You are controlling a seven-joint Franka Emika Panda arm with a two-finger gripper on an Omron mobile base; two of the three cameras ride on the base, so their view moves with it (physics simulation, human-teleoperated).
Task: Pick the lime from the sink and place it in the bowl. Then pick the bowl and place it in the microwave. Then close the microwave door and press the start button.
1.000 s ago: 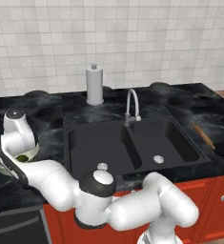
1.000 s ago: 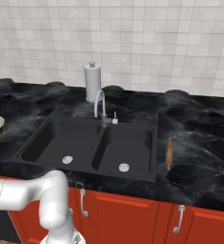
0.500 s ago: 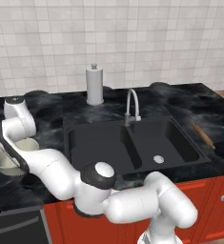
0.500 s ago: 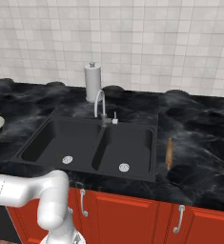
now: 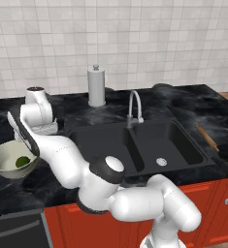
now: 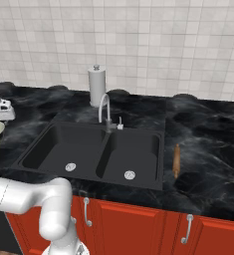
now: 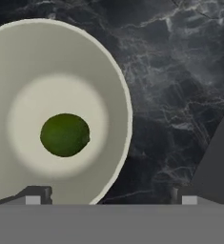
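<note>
the big black counter (image 5: 183, 109) runs along the tiled wall, and the sink (image 5: 135, 145) is set into the middle of it. both sink tubs look bare, so the fruit is out of there.

the white arm (image 5: 135, 203) bends far over to the robot's left side, because that is where the bowl sits.

the bowl (image 5: 1, 160) stands on the counter, well apart from the sink. it is round and deep, so a small thing dropped in will roll to the middle and stay.

the gripper (image 7: 108, 199) hangs above the bowl, off toward one side of it. its two tips are wide apart and hold nothing. one tip is over the inside of the bowl and the other is over the counter, so the rim is between them. that looks like a good way to grab the bowl next.

the lime (image 7: 65, 135) lies at the bottom of the bowl, right in the middle. step one looks done.
</note>
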